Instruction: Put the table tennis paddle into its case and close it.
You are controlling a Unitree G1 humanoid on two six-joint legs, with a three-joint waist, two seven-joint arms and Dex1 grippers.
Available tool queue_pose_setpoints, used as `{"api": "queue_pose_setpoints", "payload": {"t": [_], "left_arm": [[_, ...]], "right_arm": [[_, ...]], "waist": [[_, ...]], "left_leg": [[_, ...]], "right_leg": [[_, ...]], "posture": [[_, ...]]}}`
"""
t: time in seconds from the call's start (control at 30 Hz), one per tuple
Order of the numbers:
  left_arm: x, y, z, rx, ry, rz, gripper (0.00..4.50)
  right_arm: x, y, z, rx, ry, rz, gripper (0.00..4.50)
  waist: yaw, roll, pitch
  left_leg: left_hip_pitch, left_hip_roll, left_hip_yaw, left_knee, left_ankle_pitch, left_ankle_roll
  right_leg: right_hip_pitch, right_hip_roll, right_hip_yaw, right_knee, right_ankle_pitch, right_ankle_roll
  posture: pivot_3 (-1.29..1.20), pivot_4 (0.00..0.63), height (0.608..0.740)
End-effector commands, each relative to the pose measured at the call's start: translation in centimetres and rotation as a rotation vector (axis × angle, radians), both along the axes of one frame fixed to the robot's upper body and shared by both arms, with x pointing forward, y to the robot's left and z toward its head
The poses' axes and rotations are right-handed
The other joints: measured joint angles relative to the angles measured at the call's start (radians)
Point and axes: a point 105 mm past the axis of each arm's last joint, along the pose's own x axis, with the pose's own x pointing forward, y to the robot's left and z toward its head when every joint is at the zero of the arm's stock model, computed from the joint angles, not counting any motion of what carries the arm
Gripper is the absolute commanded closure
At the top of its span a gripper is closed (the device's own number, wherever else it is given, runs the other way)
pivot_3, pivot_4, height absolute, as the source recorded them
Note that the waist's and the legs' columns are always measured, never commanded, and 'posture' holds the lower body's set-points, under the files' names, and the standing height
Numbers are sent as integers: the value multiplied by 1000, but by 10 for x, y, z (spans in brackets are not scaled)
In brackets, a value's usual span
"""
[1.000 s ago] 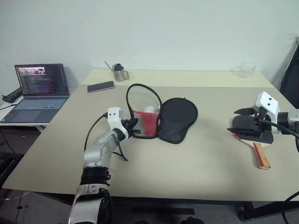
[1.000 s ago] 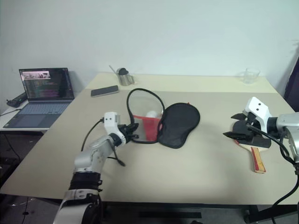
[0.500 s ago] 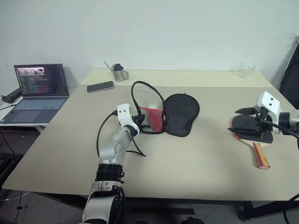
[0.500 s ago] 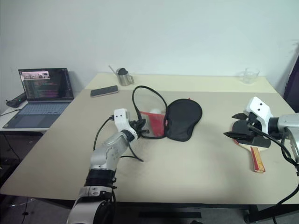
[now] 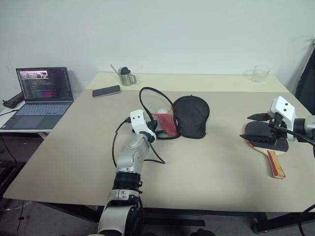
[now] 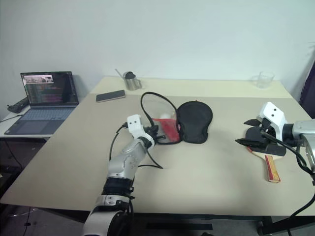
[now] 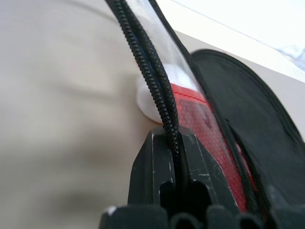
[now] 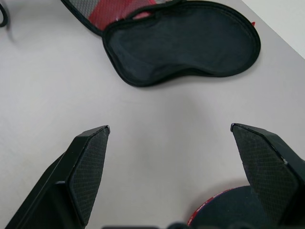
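Note:
The case (image 5: 192, 115) lies open mid-table, its black half flat and its red part (image 5: 165, 124) beside it, with the black zip edge (image 5: 147, 96) arching up in a loop. My left gripper (image 5: 153, 132) is shut on that zip edge; in the left wrist view the fingers (image 7: 147, 162) pinch the black corded rim next to the red mesh. The table tennis paddle (image 5: 268, 147) lies at the right of the table, tan handle toward the front edge. My right gripper (image 5: 246, 127) hovers open over its dark face, holding nothing; the right wrist view looks across bare table at the case (image 8: 181, 43).
An open laptop (image 5: 42, 93) sits on a side desk at the left. A phone (image 5: 106, 91) and a metal cup (image 5: 126, 76) are at the table's back left. A clear glass (image 5: 260, 73) stands at the back right.
My left gripper has moved to the right, dragging the case with it by the zip edge; the black half has slid right and turned. The right gripper and paddle stayed put.

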Motion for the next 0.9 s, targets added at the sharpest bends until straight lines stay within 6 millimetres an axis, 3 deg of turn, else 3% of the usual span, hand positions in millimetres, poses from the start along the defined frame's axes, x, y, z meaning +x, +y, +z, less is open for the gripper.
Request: {"api": "queue_pose_setpoints", "payload": {"t": [0.03, 0.2, 0.47, 0.57, 0.7, 0.9], "left_arm": [[-1, -14, 18, 3, -54, -54, 4462], [1, -13, 24, 22, -65, -74, 4462], [0, 1, 12, 43, -6, -64, 4462], [1, 3, 13, 41, -7, -62, 3733], [1, 7, 16, 60, -20, -67, 2326], [3, 25, 45, 212, -159, -160, 270]], "right_arm": [[-2, 1, 16, -17, -53, 7, 0], [-2, 2, 15, -17, -51, 8, 0], [-4, 2, 11, -14, -42, 3, 0], [-3, 2, 11, -12, -40, 2, 0], [-3, 3, 10, -11, -39, 2, 0], [-3, -3, 6, -12, -17, -36, 0]], "waist": [[1, 0, 0], [1, 0, 0], [1, 0, 0], [1, 0, 0], [1, 0, 0], [0, 0, 0]], "left_leg": [[0, 0, 0, 0, 0, 0], [0, 0, 0, 0, 0, 0], [0, 0, 0, 0, 0, 0], [0, 0, 0, 0, 0, 0], [0, 0, 0, 0, 0, 0], [1, 0, 1, 0, 0, 0]], "right_leg": [[0, 0, 0, 0, 0, 0], [0, 0, 0, 0, 0, 0], [0, 0, 0, 0, 0, 0], [0, 0, 0, 0, 0, 0], [0, 0, 0, 0, 0, 0], [0, 0, 0, 0, 0, 0]], "posture": [[0, 150, 740], [0, 150, 740], [0, 150, 740], [0, 150, 740], [0, 150, 740], [0, 150, 740]]}}
